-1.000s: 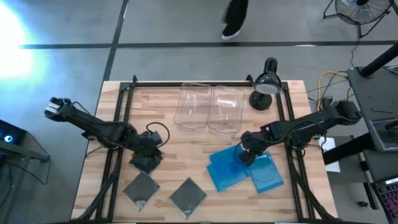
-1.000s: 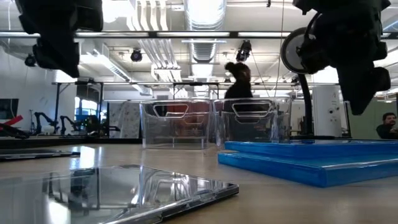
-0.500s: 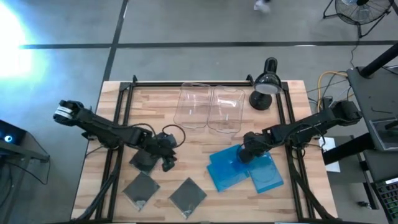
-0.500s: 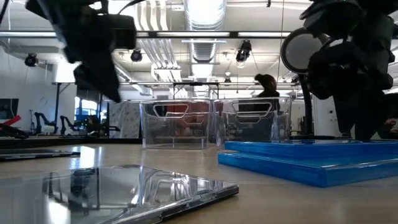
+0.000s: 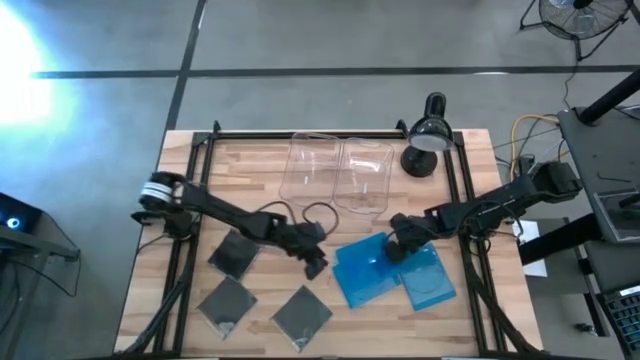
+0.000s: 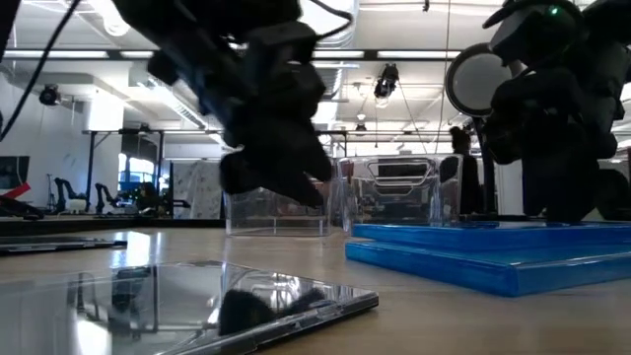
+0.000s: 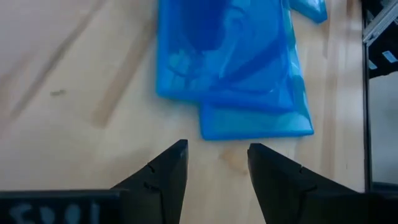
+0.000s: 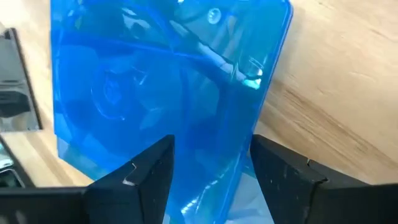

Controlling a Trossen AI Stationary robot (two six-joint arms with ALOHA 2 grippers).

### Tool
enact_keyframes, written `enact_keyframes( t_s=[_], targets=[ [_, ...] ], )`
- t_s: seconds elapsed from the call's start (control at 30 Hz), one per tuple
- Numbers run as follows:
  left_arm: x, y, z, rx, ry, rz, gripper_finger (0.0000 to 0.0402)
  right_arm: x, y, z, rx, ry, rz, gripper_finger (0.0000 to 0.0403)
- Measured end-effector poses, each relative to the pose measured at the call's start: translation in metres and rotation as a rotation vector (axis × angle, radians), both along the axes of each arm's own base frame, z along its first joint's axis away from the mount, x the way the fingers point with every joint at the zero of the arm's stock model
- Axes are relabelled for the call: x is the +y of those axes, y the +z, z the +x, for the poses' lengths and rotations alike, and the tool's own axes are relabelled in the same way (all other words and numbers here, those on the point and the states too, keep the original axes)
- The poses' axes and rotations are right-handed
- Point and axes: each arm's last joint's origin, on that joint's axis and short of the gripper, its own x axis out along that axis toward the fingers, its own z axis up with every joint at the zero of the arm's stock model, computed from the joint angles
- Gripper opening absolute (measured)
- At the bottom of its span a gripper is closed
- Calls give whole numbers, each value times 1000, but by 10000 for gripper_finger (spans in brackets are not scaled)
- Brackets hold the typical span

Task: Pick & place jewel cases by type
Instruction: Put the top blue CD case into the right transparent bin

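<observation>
Three dark jewel cases (image 5: 236, 256) are seen well left of the blue jewel cases (image 5: 365, 270). The left gripper (image 5: 318, 264) is moving, released and empty, just left of the blue stack. The right gripper (image 5: 393, 250) is held parted above this stack, grasping nothing.

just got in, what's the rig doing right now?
Sorting jewel cases. The left gripper is open, reaching across the table toward the blue cases, holding nothing. The right gripper is open over the same blue pile, not visibly gripping any. Three dark cases lie on the left side of the table. The two clear bins at the back look empty.
</observation>
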Motion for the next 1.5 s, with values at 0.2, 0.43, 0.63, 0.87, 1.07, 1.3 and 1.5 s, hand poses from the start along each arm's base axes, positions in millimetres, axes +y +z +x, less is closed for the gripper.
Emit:
enact_keyframes(
  t_s=[0.2,0.43,0.63,0.87,1.07,1.3,1.5],
  targets=[
    [-3,-13,32,17,-19,-21,149,-1,-9,-4,-58,15,-4,203],
    [2,-32,53,52,-23,-38,149,-3,-17,-8,-113,-3,-6,203],
    [5,-34,53,72,-20,-24,149,-3,-8,-5,-169,10,-17,203],
    [8,-30,51,67,-6,37,149,0,28,5,-346,37,2,164],
    [12,-13,39,121,53,110,149,-2,47,1,-391,22,18,100],
    [15,32,-6,236,81,209,149,-13,89,0,-520,-68,-123,34],
    [21,70,-56,203,256,221,149,-44,145,3,-543,-249,-586,35]
  ],
)
